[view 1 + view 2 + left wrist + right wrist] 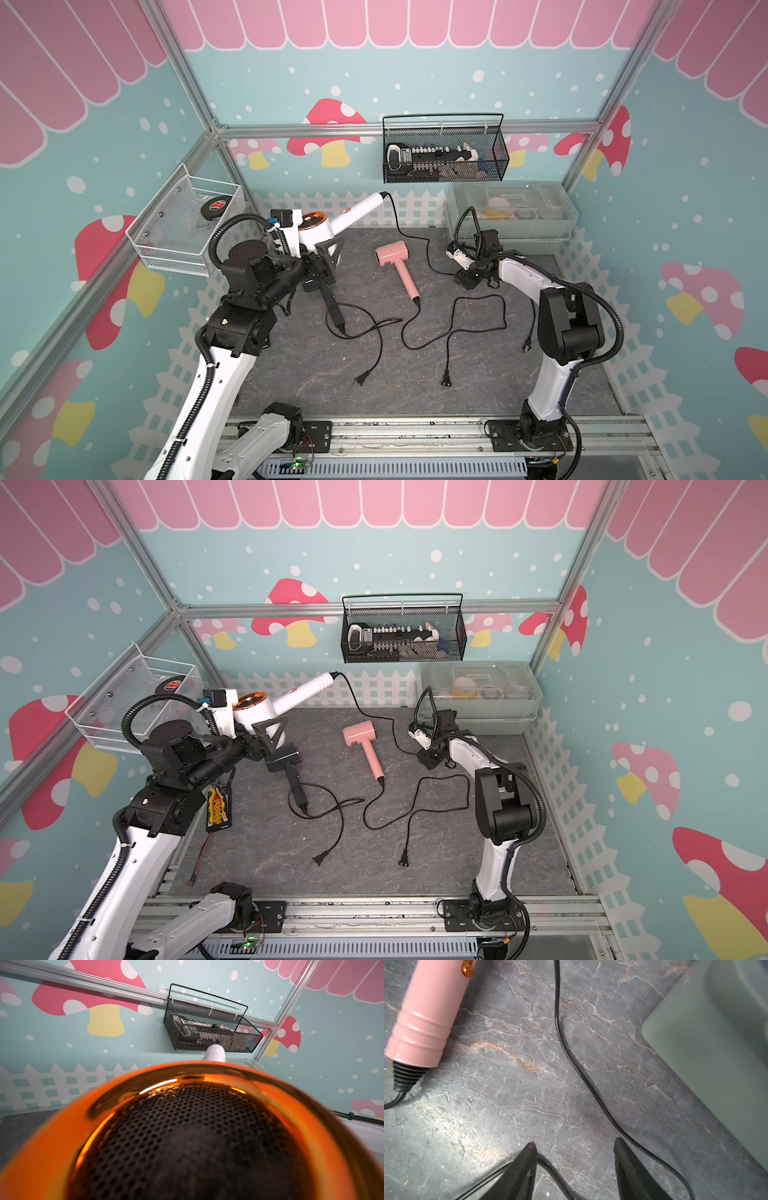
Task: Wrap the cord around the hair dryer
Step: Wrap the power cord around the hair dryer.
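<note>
The white hair dryer point(356, 210) was held up off the counter point(415, 395) at the back left. The left fingers point(330, 243) were clamped on its barrel, and its handle tilted up toward the back wall. It had a glossy white body and a ribbed handle end. A translucent orange rear ring point(52, 1147) surrounded a black perforated grille point(187, 1136), and this end filled the left wrist view. Its black cord point(556, 1001) left the handle tip, dropped to the counter, passed near the pink hair dryer point(390, 254) and ran on to the right fingers point(525, 1172). Those stood apart low over the counter, gripping nothing. In the right wrist view the cord curved past the tip of 1 finger, and a stretch of cord lay in the gap between the 2. The cord lay loose, unwound from the dryer. In both top views there were 3 hair dryers: the white one, the pink one lying flat mid-counter, and a dark hair dryer point(284, 757) lying just beside the left fingers. Each trailed 1 black cord, and 3 plugs point(360, 379) lay on the counter. There were 2 mesh baskets, 1 black basket point(494, 162) on the back wall and 1 white basket point(166, 232) on the left wall. 1 clear box point(540, 224) sat at the back right.
</note>
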